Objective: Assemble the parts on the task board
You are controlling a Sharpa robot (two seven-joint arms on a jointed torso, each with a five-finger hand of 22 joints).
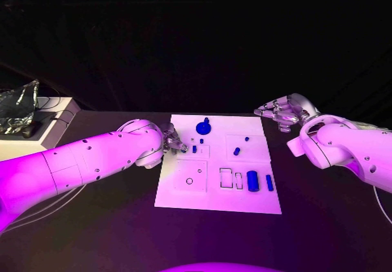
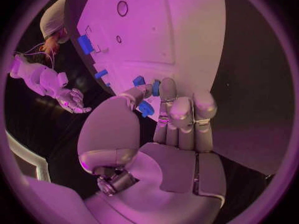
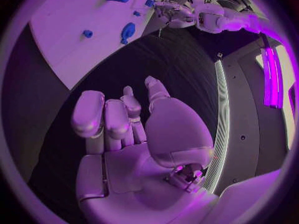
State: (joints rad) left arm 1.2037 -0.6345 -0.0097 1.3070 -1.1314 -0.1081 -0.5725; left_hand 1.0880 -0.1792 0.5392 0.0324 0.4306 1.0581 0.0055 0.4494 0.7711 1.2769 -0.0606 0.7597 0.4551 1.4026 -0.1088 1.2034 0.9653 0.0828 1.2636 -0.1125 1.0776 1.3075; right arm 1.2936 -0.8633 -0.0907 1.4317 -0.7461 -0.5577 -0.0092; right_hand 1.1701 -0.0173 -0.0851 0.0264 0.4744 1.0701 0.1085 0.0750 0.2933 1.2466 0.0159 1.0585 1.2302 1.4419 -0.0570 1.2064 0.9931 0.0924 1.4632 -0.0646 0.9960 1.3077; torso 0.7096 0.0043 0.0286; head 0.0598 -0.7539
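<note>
The white task board (image 1: 214,195) lies in the middle of the black table. On it are several blue parts: a large piece (image 1: 204,126) at the far edge, a cylinder (image 1: 253,181) and a bar (image 1: 269,181) near the right edge, and a short peg (image 1: 237,151) mid-board. My left hand (image 1: 175,141) reaches over the board's left edge; its thumb and a fingertip (image 2: 167,87) pinch a small blue part (image 1: 194,148) (image 2: 156,87) beside a square slot. My right hand (image 1: 284,110) (image 3: 121,119) hovers off the board's far right corner, fingers apart, holding nothing.
A white box (image 1: 51,127) with a crinkled silver bag (image 1: 20,107) on it stands at the table's back left. Thin cables (image 1: 49,207) trail under my left arm. Bare black table surrounds the board.
</note>
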